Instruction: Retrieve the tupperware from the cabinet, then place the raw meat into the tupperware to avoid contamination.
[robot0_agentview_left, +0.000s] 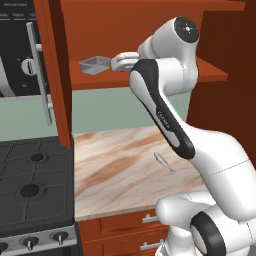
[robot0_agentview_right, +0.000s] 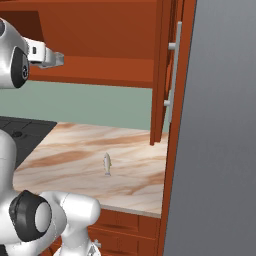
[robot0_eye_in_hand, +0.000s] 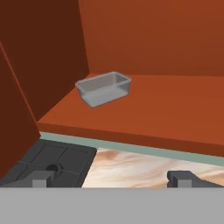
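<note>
The cabinet (robot0_agentview_left: 150, 30) stands open, both doors swung wide, and its shelf serves as the landmark here. The marble counter (robot0_agentview_left: 120, 165) lies well below that shelf. The gripper (robot0_agentview_left: 114, 62) sits at the shelf's front edge, level with the board, its 2 fingers (robot0_eye_in_hand: 186, 176) spread wide with nothing between them. The tupperware (robot0_eye_in_hand: 104, 88) rests on the shelf toward its left end, ahead of the fingers and left of their centre line in the hand view, apart from them. Its long axis runs skewed to the shelf's front edge. The reach likely calls for a forward push with a leftward shift. The raw meat (robot0_agentview_left: 163, 161) lies on the counter, far beneath the shelf.
</note>
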